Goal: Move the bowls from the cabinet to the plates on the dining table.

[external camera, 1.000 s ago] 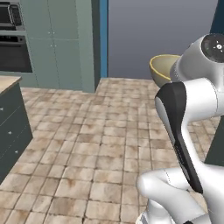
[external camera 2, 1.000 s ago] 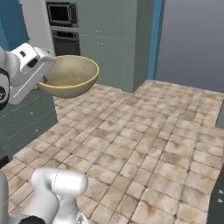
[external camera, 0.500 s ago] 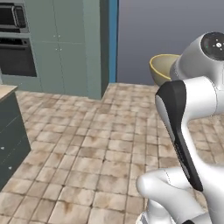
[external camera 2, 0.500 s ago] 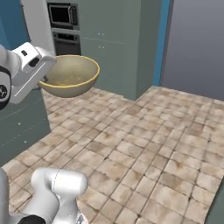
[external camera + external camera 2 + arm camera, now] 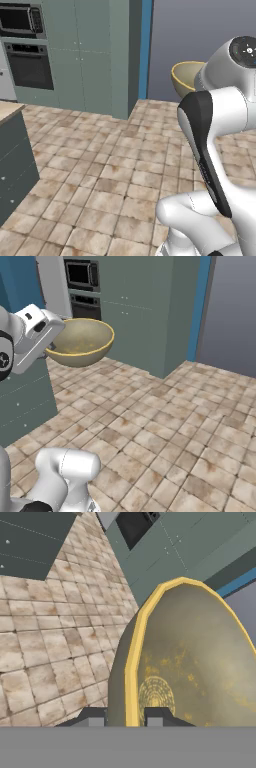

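A: What's the claw (image 5: 125, 719) doing?
B: Pinched nearly closed on the bowl's (image 5: 80, 342) rim, one finger inside, one outside, over tile floor (image 5: 110, 185).
A: Any writing?
B: None legible.

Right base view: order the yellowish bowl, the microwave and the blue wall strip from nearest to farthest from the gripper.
1. Yellowish bowl: held in the gripper, its rim between the fingers.
2. Microwave: in the tall unit behind the bowl, upper left.
3. Blue wall strip: farthest, off to the right past the grey-green cabinets.
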